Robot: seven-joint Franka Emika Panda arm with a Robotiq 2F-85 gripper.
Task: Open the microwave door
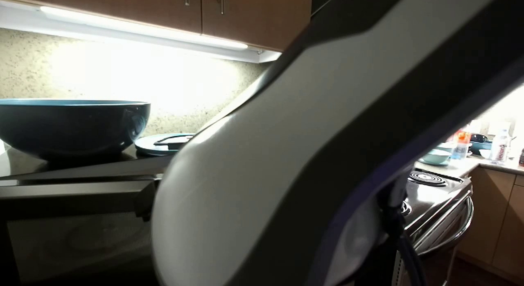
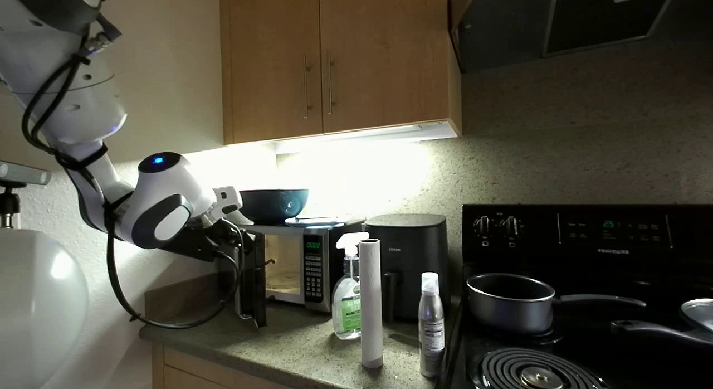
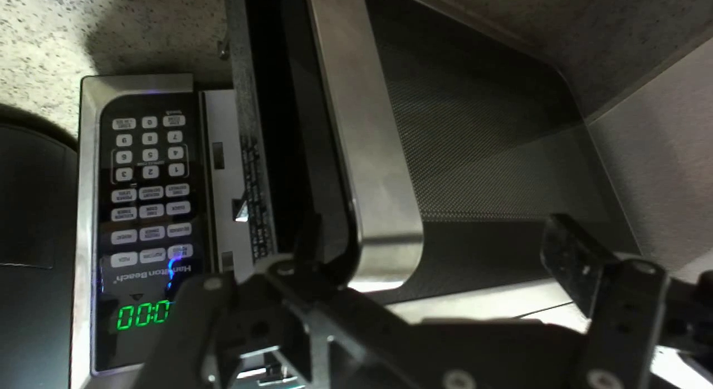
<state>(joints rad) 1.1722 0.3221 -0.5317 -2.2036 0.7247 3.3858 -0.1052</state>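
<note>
My black end effector [image 3: 434, 236] gapes wide; the dark, mesh-windowed microwave door [image 3: 479, 160] stands open toward the speckled worktop's [image 2: 312, 347] front edge.

a kitchen corner, lit from under its wooden cupboard [image 2: 356, 60].
in an exterior view the cupboard hangs at twelve o'clock, a range hood [image 2: 518, 32] at two; at four stands a black stove [image 2: 601, 275], a saucepan [image 2: 507, 311] on it, a coil burner [image 2: 539, 375] in front. at seven a microwave [image 2: 313, 272] sits on the speckled table [image 2: 303, 347] with a dark bowl [image 2: 277, 206] on top, an air fryer [image 2: 409, 255] at five, a spray bottle [image 2: 348, 308] and a paper-towel roll [image 2: 371, 302] at six. in an exterior view a pale bowl [image 1: 436, 157] and a plastic bottle [image 1: 500, 148] stand at three, beyond the stove.
</note>
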